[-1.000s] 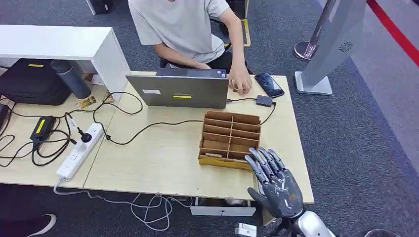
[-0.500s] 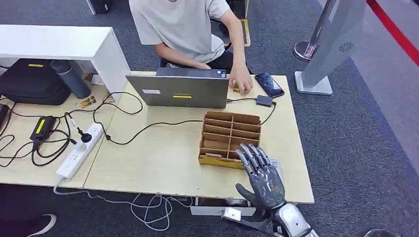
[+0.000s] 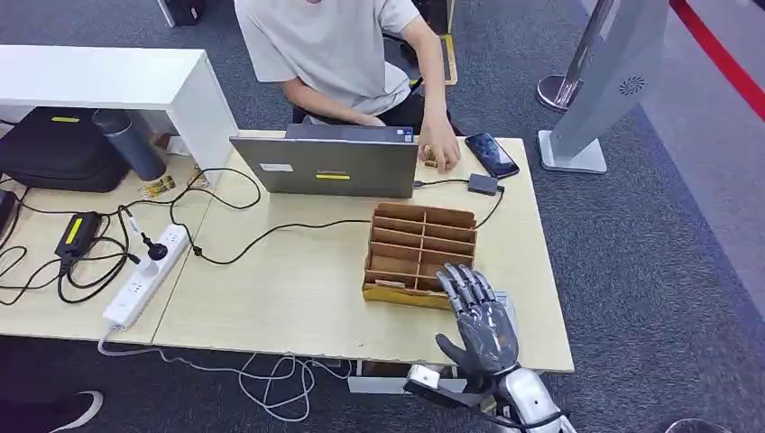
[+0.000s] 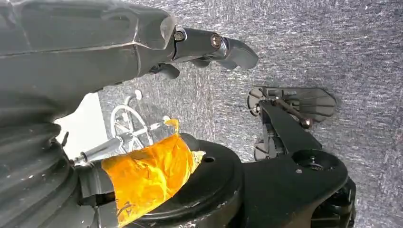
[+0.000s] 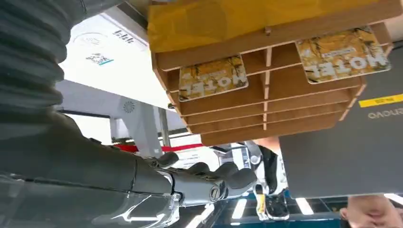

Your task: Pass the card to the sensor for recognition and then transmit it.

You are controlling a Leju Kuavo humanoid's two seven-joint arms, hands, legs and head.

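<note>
Here, two thin hotel cards (image 5: 213, 77) are lying in the front slots of a wooden organizer (image 3: 418, 255) on the table (image 3: 298, 298). They are looking light, stiff and slippery, likely best pinched by an exposed edge. The right hand (image 3: 483, 320) is hovering just beside the organizer, fingers spread and holding nothing; the left hand (image 4: 209, 47) is hanging over carpet, its fingers' state unclear.

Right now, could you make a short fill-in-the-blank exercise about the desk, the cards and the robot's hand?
1. The right hand hovers by the wooden rack, holding ____.
2. Each card in the rack bears the word ____.
3. The phone lies beside the person's ____.

Missing words: nothing; HOTEL; hand
</note>
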